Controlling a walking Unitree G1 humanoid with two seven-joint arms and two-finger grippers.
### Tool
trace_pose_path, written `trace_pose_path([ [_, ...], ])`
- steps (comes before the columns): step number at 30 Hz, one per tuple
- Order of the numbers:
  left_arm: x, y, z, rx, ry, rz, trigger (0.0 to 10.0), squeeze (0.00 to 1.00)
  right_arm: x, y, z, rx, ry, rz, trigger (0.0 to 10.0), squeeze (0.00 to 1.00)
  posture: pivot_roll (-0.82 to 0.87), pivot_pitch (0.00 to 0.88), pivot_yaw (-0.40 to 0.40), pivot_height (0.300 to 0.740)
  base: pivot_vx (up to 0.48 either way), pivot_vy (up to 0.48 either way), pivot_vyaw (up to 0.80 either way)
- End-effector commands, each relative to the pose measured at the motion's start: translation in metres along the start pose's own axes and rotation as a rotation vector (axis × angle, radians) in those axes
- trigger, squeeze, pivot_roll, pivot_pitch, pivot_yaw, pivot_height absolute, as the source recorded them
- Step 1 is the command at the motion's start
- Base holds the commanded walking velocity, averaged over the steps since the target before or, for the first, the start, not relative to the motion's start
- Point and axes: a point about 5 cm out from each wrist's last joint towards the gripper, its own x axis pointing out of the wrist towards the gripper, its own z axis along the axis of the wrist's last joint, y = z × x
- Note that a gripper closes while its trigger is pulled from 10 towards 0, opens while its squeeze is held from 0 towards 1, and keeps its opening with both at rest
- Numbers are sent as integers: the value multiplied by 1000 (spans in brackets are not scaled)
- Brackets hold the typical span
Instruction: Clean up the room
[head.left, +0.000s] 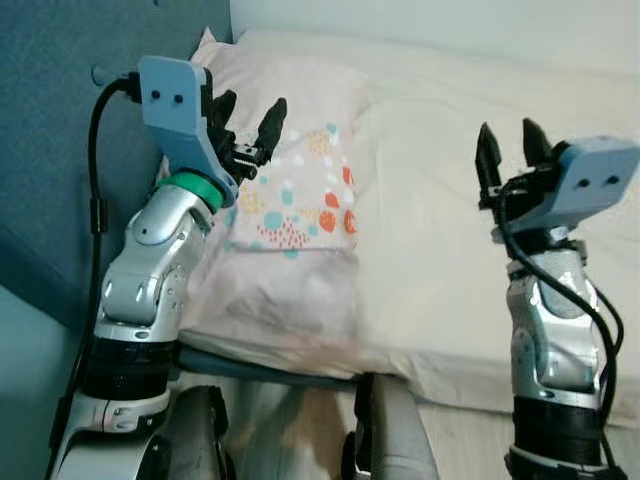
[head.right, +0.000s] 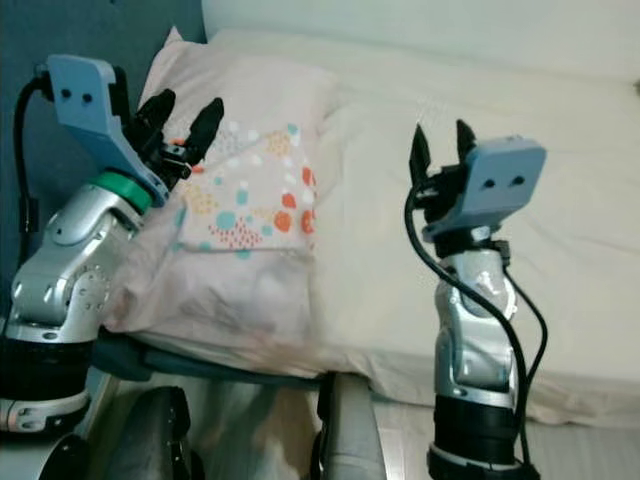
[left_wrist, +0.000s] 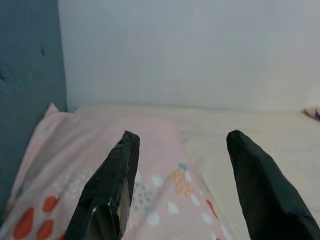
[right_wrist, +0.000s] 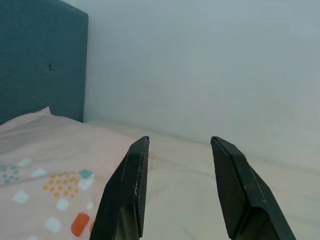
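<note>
- Facing a bed (head.left: 450, 300) from its near edge; I hold both arms raised over it.
- Left gripper (head.left: 247, 118): fingers spread, grasping nothing, above the pillow.
- Right gripper (head.left: 510, 140): fingers parted, empty, over the bare cream sheet toward the bed's right side.
- Pillow (head.left: 290, 200): pale pink with coloured dots, lying at the bed's left edge against the blue headboard (head.left: 50, 150).
- White wall (right_wrist: 200, 75) along the far edge.

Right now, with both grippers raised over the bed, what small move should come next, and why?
Probably lower the left gripper onto the pillow: it hovers open right above it, while the right gripper, also open, hangs over bare sheet.
</note>
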Motion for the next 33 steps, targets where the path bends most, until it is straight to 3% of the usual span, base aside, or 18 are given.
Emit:
trace_pose_path([
  [1,1,-8,-7,0,9,-9,10000,0,-4,1,-7,-18,21,-19,10000,0,-38,60,-2,644,0,0,0],
  [11,9,-32,-12,-24,3,-67,10000,0,-6,-2,-13,-46,32,-39,10000,0,-47,52,-2,686,0,0,0],
  [27,11,-39,-27,-67,102,-85,10000,0,-8,-5,-22,-67,65,-76,10000,0,-47,52,5,709,0,0,0],
  [33,9,-38,-34,-11,99,-91,10000,0,-8,-1,-25,-60,71,-89,10000,0,-48,50,9,709,0,0,0],
])
